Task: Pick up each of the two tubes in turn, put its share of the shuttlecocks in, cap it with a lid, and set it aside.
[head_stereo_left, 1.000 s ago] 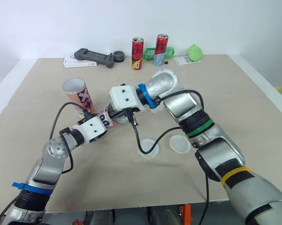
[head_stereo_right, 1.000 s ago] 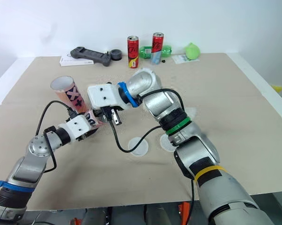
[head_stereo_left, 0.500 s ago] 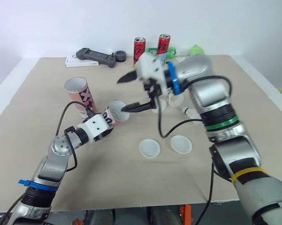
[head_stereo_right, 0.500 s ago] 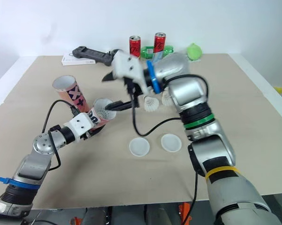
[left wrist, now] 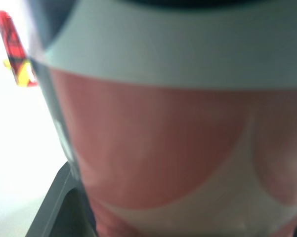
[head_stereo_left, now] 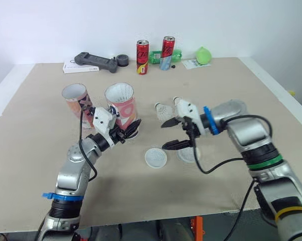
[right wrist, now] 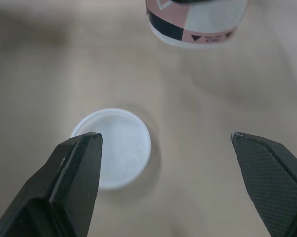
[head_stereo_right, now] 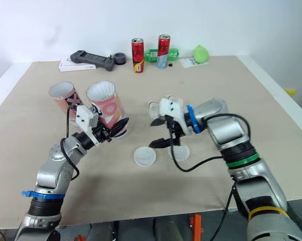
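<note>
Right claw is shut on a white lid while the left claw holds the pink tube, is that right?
Not quite. The right claw is open and empty: the right wrist view shows its fingers spread wide above the white lid, which lies on the table. The left claw does hold the pink tube.

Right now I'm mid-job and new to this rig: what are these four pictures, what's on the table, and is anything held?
It is a two-armed humanoid. The two wide pictures come from its head, looking down; the two close ones from its wrists. The left jaws are shut on a pink tube, upright, beside a second tube standing on the table. The right jaws hang open above two white lids. Shuttlecocks lie behind them; drink cans stand at the far edge.
</note>
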